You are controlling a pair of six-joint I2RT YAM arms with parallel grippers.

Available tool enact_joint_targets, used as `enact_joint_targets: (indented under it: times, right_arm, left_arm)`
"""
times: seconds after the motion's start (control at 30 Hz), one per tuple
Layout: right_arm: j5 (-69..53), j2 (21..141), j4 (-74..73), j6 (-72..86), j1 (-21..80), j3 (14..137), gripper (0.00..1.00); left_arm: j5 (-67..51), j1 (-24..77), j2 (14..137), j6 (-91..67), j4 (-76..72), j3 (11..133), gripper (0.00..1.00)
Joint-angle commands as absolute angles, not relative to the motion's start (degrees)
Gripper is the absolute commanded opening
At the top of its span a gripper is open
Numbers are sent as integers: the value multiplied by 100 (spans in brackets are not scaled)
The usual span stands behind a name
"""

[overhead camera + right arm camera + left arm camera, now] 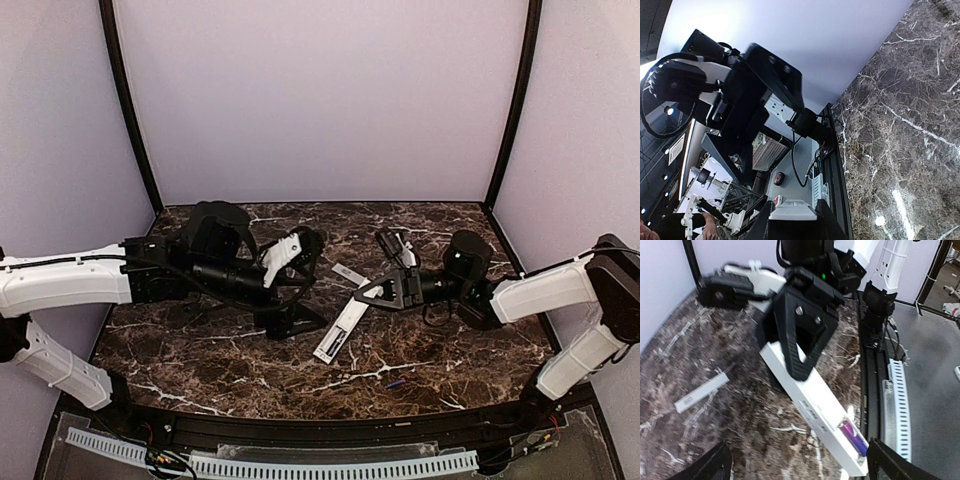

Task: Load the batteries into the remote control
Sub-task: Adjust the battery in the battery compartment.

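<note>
The remote control is a slim white bar, slanted with its lower end clear of the table. My right gripper is shut on its upper end, which shows between the fingers in the right wrist view. In the left wrist view the remote lies back up with its compartment open and one purple battery seated at the near end. A second small blue battery lies on the table near the front. My left gripper is open and empty, its fingers wide apart just left of the remote.
The thin white flat cover piece lies on the marble behind the remote and also shows in the left wrist view. The black front rail runs along the near table edge. Lilac walls enclose the back and sides.
</note>
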State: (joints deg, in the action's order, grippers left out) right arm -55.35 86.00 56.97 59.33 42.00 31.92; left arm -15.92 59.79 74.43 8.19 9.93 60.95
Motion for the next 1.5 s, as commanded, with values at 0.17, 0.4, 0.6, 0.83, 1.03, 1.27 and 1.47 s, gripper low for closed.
enact_joint_targets:
  times: [0.17, 0.4, 0.6, 0.83, 1.03, 1.27, 1.47]
  right_arm:
    - [-5458, 8358, 4970, 5330, 4184, 3450, 0]
    - [-5448, 8348, 4972, 5351, 4188, 3490, 0]
    - [-5449, 8308, 5026, 5387, 4190, 3464, 0]
    - [-5482, 8275, 5162, 5493, 4191, 3406, 0]
    - [-5499, 8280, 5397, 5670, 4151, 3312, 0]
    - [-5496, 8177, 5086, 5546, 3652, 3078, 0]
    - [-5353, 7524, 3827, 4877, 2788, 2850, 0]
  left_arm:
    - [-3005, 5957, 7914, -95, 1432, 6131, 84]
    - [-3112, 5952, 8293, -230, 1404, 6255, 77]
    - [-2942, 5954, 8554, -294, 1437, 6384, 72]
    - [-2744, 5946, 8802, -247, 1589, 6525, 57]
    - [-2655, 5939, 8862, -142, 1626, 6609, 59]
    - [-2247, 5907, 8471, -43, 1433, 6671, 85]
    - [-1874, 5854, 8284, 232, 1547, 6698, 87]
